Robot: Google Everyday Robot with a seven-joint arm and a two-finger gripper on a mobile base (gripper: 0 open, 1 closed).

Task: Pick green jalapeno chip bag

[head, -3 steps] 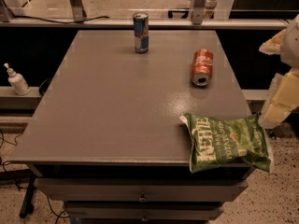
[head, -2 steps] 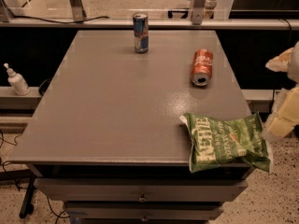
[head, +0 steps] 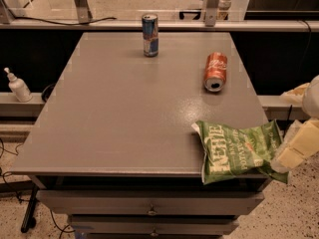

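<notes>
Green jalapeno chip bag (head: 239, 151) lies flat at the near-right table (head: 124, 118) corner, overhanging the edge; probably light, crinkly, slippery and crushable, so pinch its right foil seam; gripper (head: 295, 151) at that side, fully open.

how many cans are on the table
2. Blue can stands upright near the far edge; red can lies on its side at right. The end effector is right of the chip bag.
</notes>
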